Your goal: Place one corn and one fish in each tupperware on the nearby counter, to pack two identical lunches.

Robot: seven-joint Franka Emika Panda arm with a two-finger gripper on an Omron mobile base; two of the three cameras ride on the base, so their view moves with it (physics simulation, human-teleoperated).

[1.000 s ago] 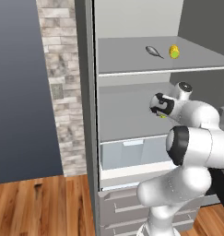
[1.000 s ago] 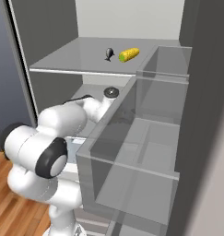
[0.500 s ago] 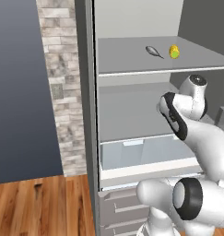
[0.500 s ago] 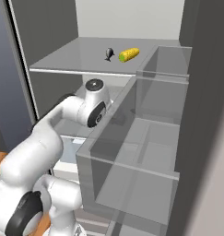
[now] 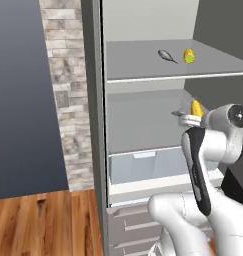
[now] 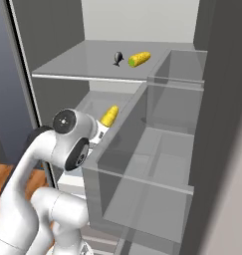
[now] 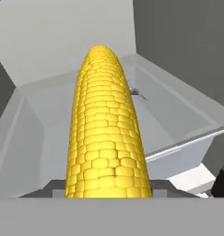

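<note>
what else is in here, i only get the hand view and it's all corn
Observer: One level above the gripper and its held corn, the upper shelf carries a second corn.
Operator: any fish next to it
Observer: Yes, a fish lies beside that cob, apart from it, on its left in the left base view.
Operator: whats below me
Observer: A clear drawer sits under the shelf that you are reaching over.
</note>
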